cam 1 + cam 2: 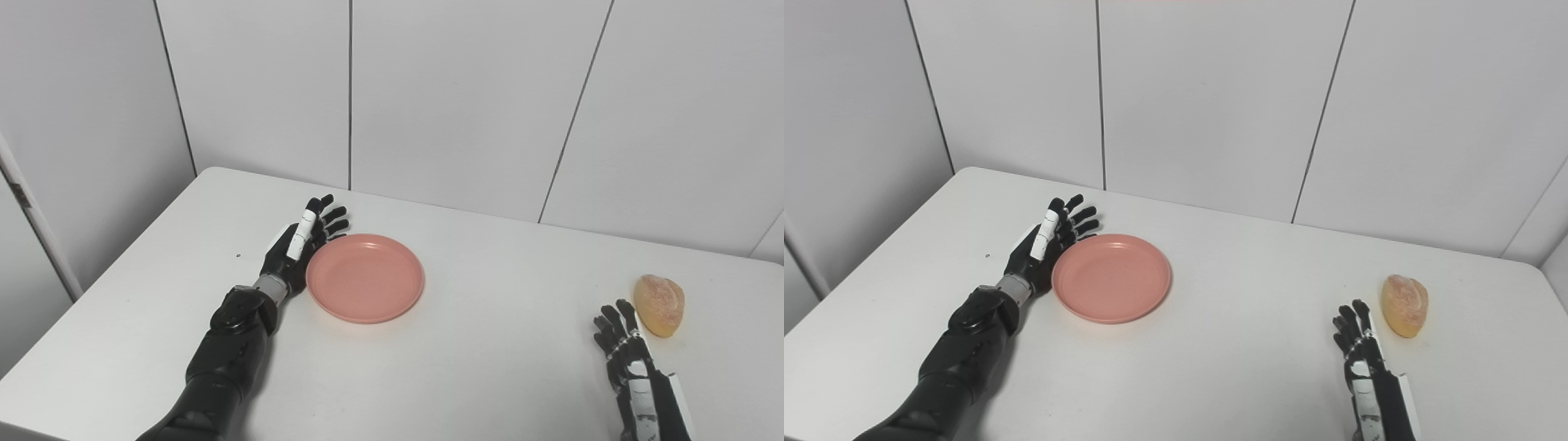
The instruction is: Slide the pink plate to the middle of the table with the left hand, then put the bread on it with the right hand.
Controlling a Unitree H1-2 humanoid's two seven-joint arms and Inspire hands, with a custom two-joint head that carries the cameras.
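Right hand [631, 358]: nearest, fingers spread, empty, just beside bread [659, 304].
Bread: right side of counter [490, 367]; likely soft, light; grasp gently around its sides.
Pink plate [365, 285]: left of centre; likely rigid, slick; push at rim.
Left hand [298, 245]: spread, against plate's left rim.

White table [478, 367]: pink plate [365, 277] left of centre; bread [659, 304] near right edge, well apart.

Glossy black arms; black left hand [298, 245] and right hand [626, 352] with white panels; grey left wrist ring.
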